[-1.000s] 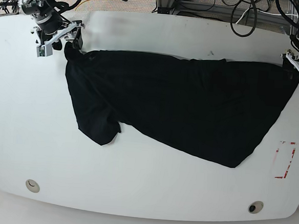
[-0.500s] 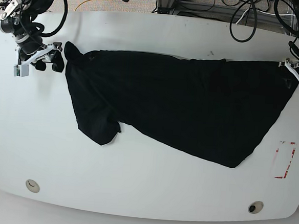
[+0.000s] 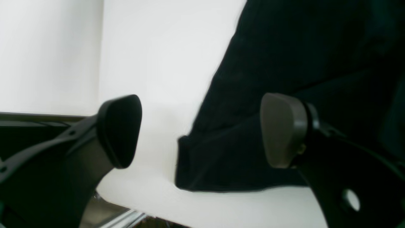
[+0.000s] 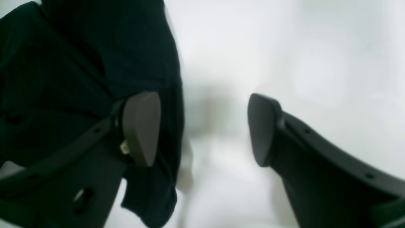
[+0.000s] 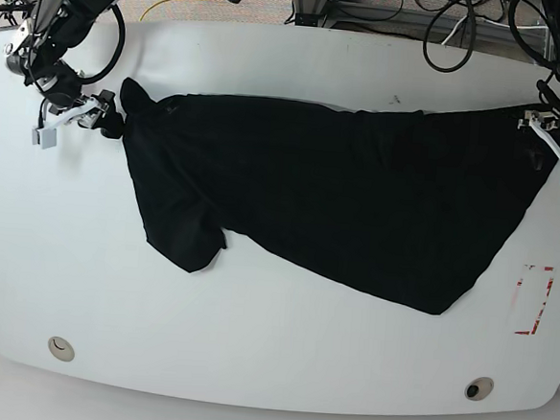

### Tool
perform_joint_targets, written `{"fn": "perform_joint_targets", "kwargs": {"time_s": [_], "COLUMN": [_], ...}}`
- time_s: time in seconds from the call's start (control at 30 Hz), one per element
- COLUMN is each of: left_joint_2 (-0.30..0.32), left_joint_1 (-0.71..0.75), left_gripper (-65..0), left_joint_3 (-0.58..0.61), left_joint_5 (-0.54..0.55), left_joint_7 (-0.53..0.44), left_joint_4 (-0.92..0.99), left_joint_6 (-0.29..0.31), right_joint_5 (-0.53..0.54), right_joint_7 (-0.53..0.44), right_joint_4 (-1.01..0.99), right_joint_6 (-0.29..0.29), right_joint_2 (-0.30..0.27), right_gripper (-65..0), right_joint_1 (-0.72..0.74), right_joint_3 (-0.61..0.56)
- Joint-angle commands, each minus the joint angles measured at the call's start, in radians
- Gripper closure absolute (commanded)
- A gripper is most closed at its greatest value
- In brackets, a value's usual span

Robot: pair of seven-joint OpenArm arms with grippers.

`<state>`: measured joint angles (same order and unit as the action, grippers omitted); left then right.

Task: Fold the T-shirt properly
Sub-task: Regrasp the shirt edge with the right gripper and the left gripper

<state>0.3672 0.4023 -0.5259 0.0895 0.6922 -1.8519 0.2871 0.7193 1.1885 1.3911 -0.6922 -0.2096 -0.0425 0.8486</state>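
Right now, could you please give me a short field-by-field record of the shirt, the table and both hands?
garment: black T-shirt, spread unevenly across the table, wrinkled, not yet folded
surface: white table
left hand: left hand, open, one pad over the cloth and one over bare table at the shirt's corner, gripping nothing
right hand: right hand, open, at the shirt's opposite edge, one pad over cloth, gripping nothing
other: red-and-white marking on the table near the left arm's side
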Motion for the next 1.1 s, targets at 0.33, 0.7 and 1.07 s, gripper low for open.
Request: {"fn": "perform_joint_targets", "kwargs": {"time_s": [0.33, 0.7, 1.07], "left_joint_2": [0.017, 0.019, 0.016], "left_joint_1": [-0.006, -0.075, -0.204], "left_gripper": [-55.4, -55.6, -56.1], "left_joint_3": [-0.007, 0.005, 0.114], "left_joint_5": [-0.004, -0.004, -0.001], "left_joint_7": [-0.026, -0.019, -0.019], "left_joint_4": [-0.015, -0.013, 0.057], "left_joint_6": [-0.009, -0.009, -0.009], "right_joint_5": [0.010, 0.007, 0.012], "right_joint_7": [-0.003, -0.006, -0.002], "right_joint_4": [0.008, 0.014, 0.070], "right_joint_6": [-0.006, -0.006, -0.006], "right_joint_2": [0.088, 0.078, 0.034], "right_gripper": [-41.5, 0.0, -2.1], "right_joint_1": [0.010, 0.014, 0.013], "right_joint_3": [-0.068, -0.068, -0.070]}}
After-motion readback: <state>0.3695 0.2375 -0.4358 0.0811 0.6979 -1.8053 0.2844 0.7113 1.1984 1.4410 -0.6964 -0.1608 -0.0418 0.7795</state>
